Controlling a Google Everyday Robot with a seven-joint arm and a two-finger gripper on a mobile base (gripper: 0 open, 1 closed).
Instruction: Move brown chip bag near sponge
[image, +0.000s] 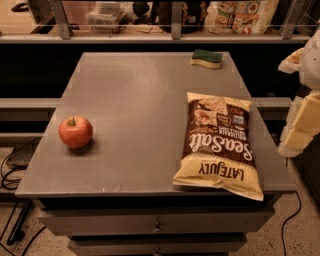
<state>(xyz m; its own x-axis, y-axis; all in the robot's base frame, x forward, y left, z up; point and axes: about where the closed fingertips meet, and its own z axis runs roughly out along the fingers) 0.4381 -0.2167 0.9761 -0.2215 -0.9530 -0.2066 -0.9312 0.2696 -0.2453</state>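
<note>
fingers (303, 125) apart, just beside brown chip bag (218, 146).

The gripper (301, 125), right of the table (140, 95), is partly cut off.

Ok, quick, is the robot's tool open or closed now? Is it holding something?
Tool: at the right edge, beside the large crinkly brown chip bag, which lies flat on the grey table; it is open.
</note>
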